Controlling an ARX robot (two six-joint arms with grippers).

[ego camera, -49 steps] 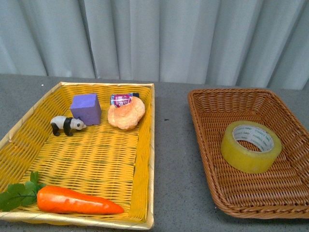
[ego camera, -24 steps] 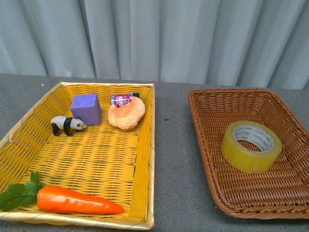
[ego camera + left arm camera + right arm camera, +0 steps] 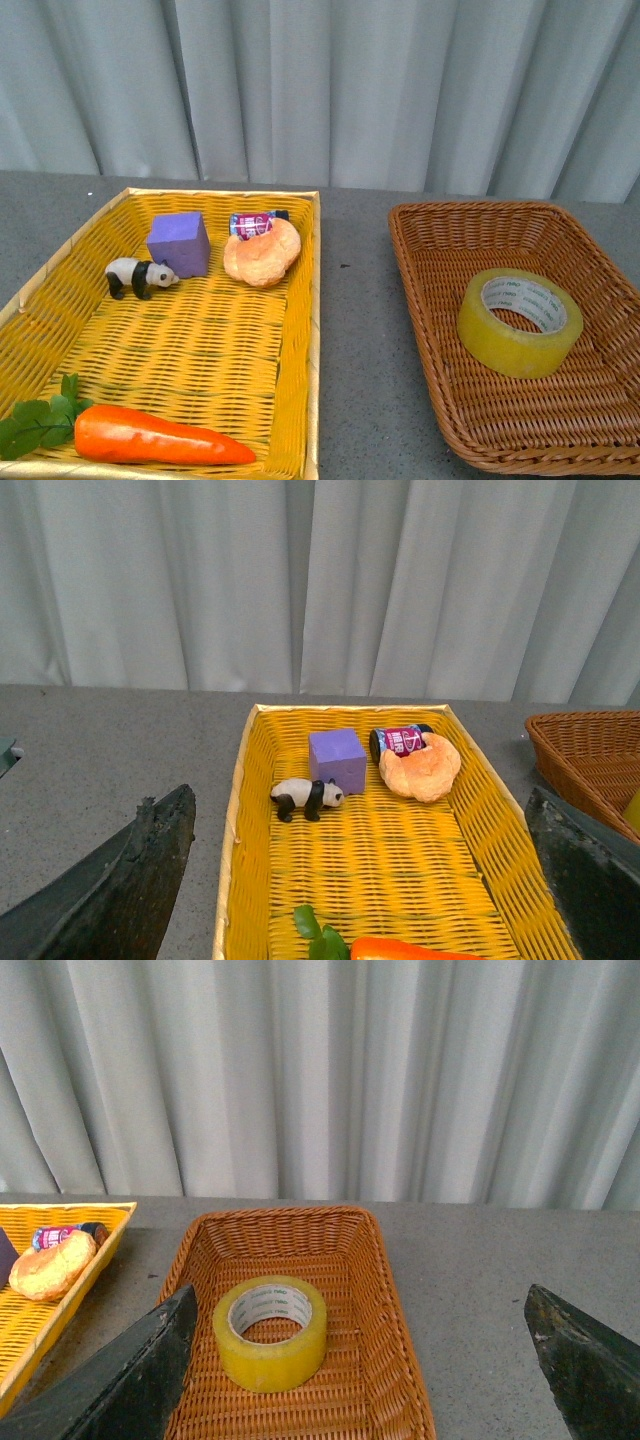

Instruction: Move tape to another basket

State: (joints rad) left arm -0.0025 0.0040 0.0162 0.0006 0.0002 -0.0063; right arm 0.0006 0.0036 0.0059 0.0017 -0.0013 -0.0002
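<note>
The tape point(image 3: 505, 348), a yellowish roll with a white printed core, lies flat in the brown wicker basket point(image 3: 480, 210) on the right of the table. The right wrist view shows the same tape point(image 3: 265, 1365) inside that basket point(image 3: 280, 1212). My right gripper point(image 3: 360, 1370) hangs open short of the basket's near end, with the tape closer to one dark finger point(image 3: 130, 1380). My left gripper point(image 3: 355, 880) is open short of the yellow basket point(image 3: 235, 820) and holds nothing. Neither arm appears in the front view.
The yellow basket point(image 3: 315, 300) on the left holds a purple cube point(image 3: 178, 243), a toy panda point(image 3: 135, 275), a bread roll point(image 3: 262, 255), a small can point(image 3: 250, 222) and a carrot point(image 3: 150, 440). A strip of grey table point(image 3: 355, 330) separates the baskets. A curtain point(image 3: 320, 90) hangs behind.
The whole scene sits a little lower in the front view than a second ago. The tape and the other things keep their places in their baskets.
</note>
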